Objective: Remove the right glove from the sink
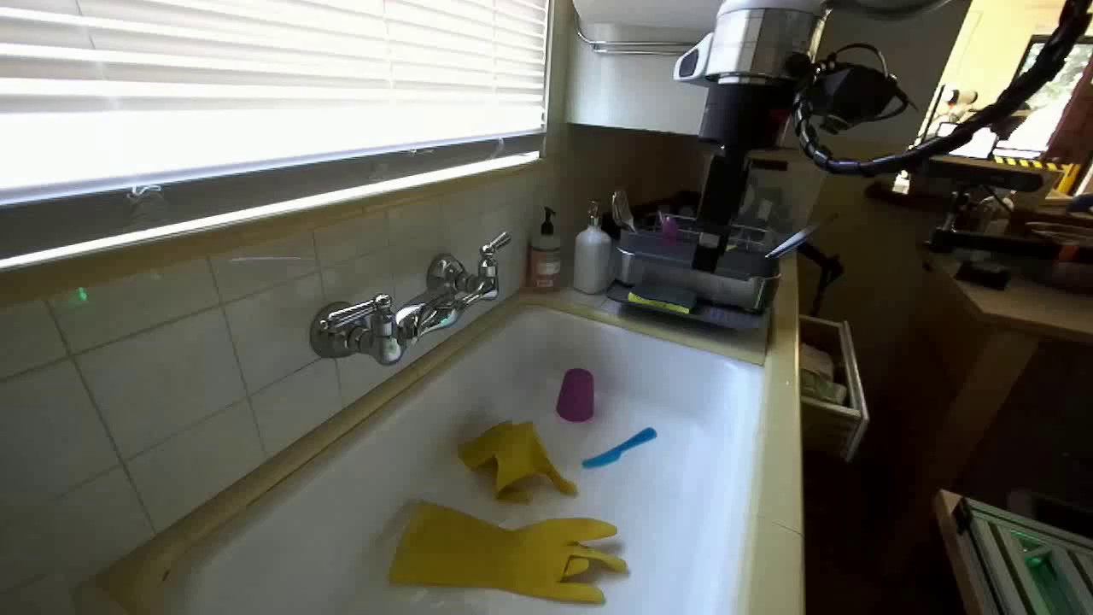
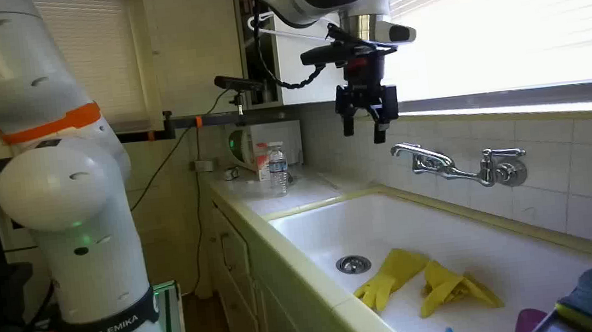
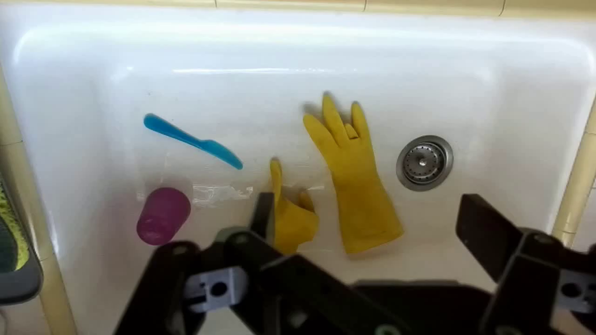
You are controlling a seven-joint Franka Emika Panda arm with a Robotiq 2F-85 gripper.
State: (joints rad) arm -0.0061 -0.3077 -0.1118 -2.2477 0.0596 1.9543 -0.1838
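Wrist view: we see flat yellow glove [image 3: 361, 190] in sink [image 3: 512, 116], fingers pointing between eleven and twelve o'clock. From it: drain strainer [image 3: 424, 163] at three, crumpled yellow glove [image 3: 295, 225] at eight, just beside but apart. We cannot tell which glove task means. From crumpled glove: purple cup [image 3: 163, 216] at nine, blue knife [image 3: 198, 142] at ten. In both exterior views gripper [image 2: 364, 131] points to six o'clock, well above gloves; wrist view shows us jaws spread wide.

Wht arm [image 2: 98, 258], orange strap [image 2: 83, 116], blk band [image 2: 108, 328] mkd FRANKA EMIKA, blk cable [image 1: 871, 166] & claw [image 2: 364, 131]
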